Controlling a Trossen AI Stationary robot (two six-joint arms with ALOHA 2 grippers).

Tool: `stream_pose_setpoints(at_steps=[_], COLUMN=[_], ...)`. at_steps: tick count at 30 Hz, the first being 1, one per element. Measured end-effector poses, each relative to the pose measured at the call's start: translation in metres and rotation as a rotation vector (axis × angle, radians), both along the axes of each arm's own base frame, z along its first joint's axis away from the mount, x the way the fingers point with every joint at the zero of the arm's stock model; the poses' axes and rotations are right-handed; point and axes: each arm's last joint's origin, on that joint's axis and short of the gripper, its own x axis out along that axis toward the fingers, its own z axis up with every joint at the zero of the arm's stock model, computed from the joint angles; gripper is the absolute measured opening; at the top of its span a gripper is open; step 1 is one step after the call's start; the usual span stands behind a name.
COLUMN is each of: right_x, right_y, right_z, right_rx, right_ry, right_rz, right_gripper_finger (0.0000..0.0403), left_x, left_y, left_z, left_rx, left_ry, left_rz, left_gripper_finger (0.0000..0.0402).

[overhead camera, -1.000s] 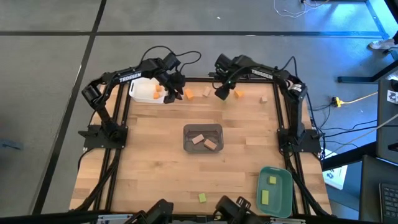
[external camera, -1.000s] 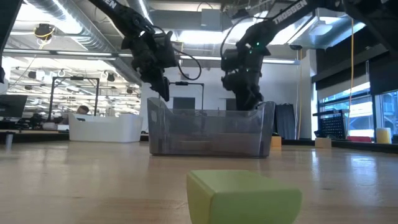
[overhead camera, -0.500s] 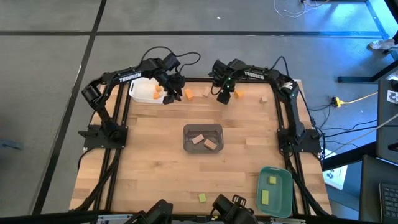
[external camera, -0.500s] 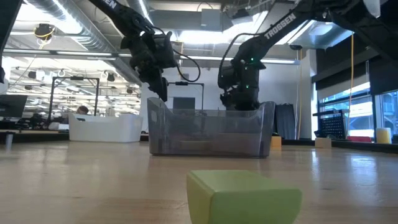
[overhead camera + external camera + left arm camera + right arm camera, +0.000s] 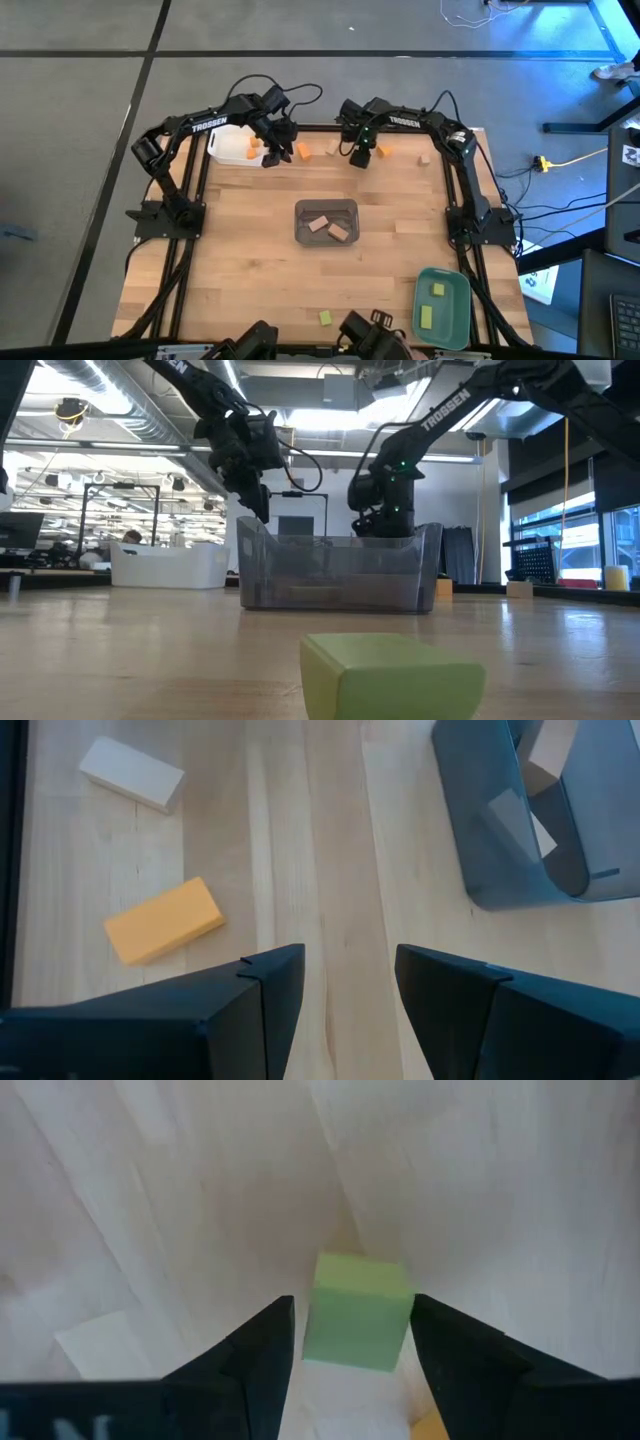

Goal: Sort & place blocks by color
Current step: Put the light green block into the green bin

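Observation:
My right gripper stands low at the table's far edge, pointing down and open. A yellow-green block lies flat on the wood between its two fingers; the high view hides this block under the gripper. Beside it lie an orange block and a tan block. My left gripper hangs open above the table by the white tray, with nothing between its fingers. An orange block and a pale block lie on the wood beyond it. My right gripper comes at the yellow-green block from above, one finger on each side of it. The block's side lies right at the inner edge of one finger. I cannot tell whether it touches. The block rests on the table.
The grey tray at mid-table holds tan blocks. The teal tray at the near right holds yellow-green ones, and the white tray holds orange ones. A loose yellow-green block lies near the front edge. Another tan block lies at the far right.
My right gripper has sunk toward the table, dropping behind the grey tray's rim in the low view, and has rolled about its own pointing line as it came down.

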Motion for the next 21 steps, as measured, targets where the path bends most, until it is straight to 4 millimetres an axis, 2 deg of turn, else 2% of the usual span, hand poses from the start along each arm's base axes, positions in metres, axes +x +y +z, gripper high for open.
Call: stream_pose_setpoints(at_steps=[17,21], right_x=[0.0003,-0.0030], right_y=[-0.0012,0.0014], right_z=[-0.0001,-0.0081], right_rx=[-0.004,0.008], right_ry=[-0.009,0.005], right_rz=[-0.019,-0.035], right_gripper_finger=[0.0200,0.0200], left_x=[0.0000,0.0000], left_y=[0.0000,-0.0003], left_z=[0.0000,-0.0001], left_rx=[-0.014,-0.017], left_ry=[0.003,0.004], left_rz=[0.020,0.021], left_gripper_finger=[0.0151,0.0151])
